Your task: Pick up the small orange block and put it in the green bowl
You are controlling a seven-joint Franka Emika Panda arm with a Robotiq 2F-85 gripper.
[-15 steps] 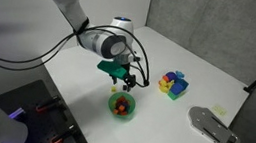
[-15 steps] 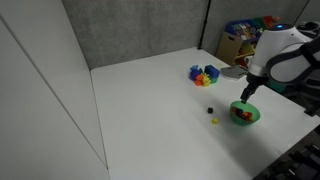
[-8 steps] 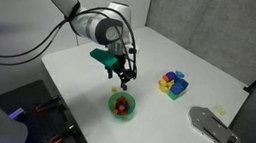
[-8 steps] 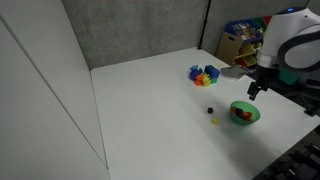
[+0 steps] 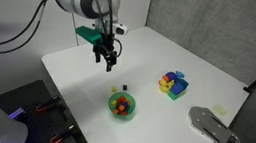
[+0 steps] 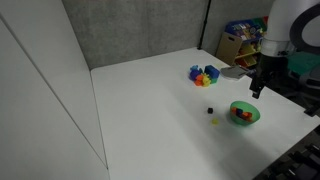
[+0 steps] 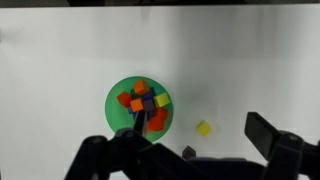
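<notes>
The green bowl (image 5: 121, 106) (image 6: 244, 113) (image 7: 115, 110) stands on the white table and holds several small blocks. Among them lies a tiny orange cube (image 7: 137, 103), next to red, yellow and purple ones. My gripper (image 5: 102, 59) (image 6: 256, 90) (image 7: 197, 124) hangs open and empty well above the table, away from the bowl. In the wrist view one finger (image 7: 139, 124) overlaps the bowl's edge and the other finger (image 7: 262, 130) is over bare table.
A tiny yellow cube (image 7: 203, 128) (image 5: 123, 86) (image 6: 213, 122) and a tiny dark cube (image 7: 188, 152) (image 6: 210, 110) lie on the table beside the bowl. A cluster of blue, yellow and red blocks (image 5: 174, 84) (image 6: 204, 75) sits farther off. A grey device (image 5: 211, 127) lies at the table edge.
My gripper has lifted from just over the bowl and moved up and away from it, empty. The blocks in the bowl have not moved.
</notes>
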